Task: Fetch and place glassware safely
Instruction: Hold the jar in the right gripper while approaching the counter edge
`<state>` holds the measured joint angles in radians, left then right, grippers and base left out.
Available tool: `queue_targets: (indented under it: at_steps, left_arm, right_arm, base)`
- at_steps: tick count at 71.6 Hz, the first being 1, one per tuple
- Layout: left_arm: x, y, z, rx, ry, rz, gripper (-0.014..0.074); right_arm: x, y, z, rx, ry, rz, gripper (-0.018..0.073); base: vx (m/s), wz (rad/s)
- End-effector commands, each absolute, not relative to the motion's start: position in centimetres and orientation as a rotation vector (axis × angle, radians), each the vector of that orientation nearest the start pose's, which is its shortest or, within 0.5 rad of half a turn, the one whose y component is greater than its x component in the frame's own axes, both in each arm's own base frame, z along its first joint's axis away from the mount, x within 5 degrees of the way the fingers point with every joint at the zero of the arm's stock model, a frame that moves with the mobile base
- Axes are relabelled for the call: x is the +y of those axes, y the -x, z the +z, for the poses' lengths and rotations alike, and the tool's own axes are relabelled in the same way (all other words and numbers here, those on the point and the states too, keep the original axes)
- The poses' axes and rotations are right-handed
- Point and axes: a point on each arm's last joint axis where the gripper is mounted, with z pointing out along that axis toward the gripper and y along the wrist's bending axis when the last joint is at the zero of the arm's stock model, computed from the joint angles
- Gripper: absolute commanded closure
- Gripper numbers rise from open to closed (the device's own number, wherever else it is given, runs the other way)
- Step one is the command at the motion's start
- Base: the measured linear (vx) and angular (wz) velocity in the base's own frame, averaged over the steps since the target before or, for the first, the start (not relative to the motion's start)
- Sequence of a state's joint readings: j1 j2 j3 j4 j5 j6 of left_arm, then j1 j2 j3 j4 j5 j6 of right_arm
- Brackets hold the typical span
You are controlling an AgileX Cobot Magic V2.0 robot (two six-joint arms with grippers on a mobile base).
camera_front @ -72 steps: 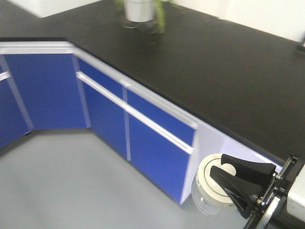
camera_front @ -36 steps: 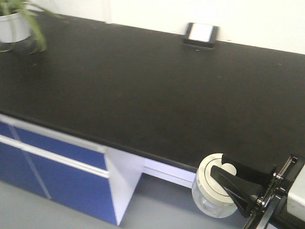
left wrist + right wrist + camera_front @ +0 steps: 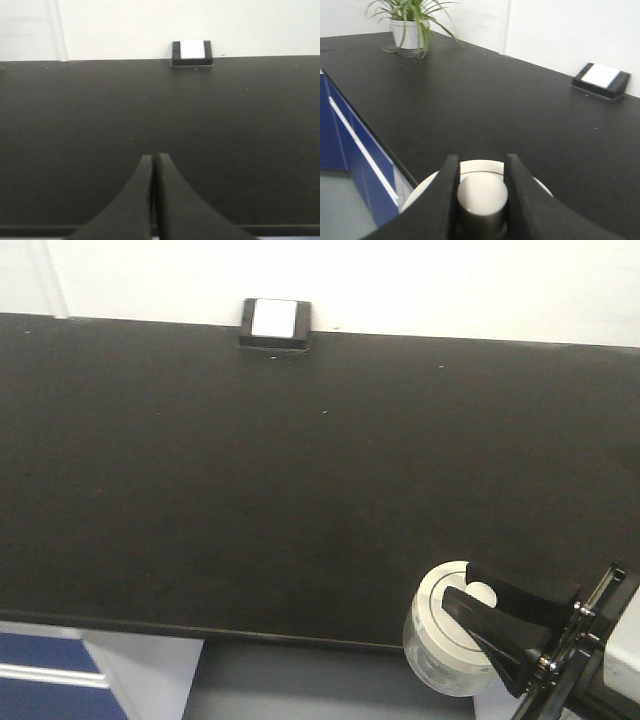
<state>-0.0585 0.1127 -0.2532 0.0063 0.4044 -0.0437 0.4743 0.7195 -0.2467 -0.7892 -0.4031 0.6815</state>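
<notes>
One jar aloft, just off the counter at its front edge.
Right gripper pinches the lid's knob; left gripper fingers are pressed together, empty. Judged a carrying step: next, bring the jar over the surface, then lower gently before letting go.

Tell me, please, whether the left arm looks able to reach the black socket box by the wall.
Probably yes: the shut left end effector faces the socket box squarely, with bare countertop between; the jar is in the right end effector. Reach itself is unclear.
</notes>
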Motion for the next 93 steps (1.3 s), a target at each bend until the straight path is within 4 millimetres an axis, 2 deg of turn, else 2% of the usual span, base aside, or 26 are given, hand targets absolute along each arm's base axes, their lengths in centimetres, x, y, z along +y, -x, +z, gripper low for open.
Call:
queue_targets:
  at_steps: [1, 93]
  left_arm:
    - [-0.35, -5.35, 26.85, 1.667, -0.017, -0.084, 0.0603]
    - [-0.35, -5.35, 26.85, 1.667, -0.017, -0.084, 0.0603]
  right_arm:
    - [9.07, -11.29, 27.26, 1.458, 0.646, 0.604, 0.0560]
    - [9.07, -11.29, 27.26, 1.458, 0.646, 0.604, 0.0560]
  base:
    - [0.12, -0.31]
    - [0.08, -0.08]
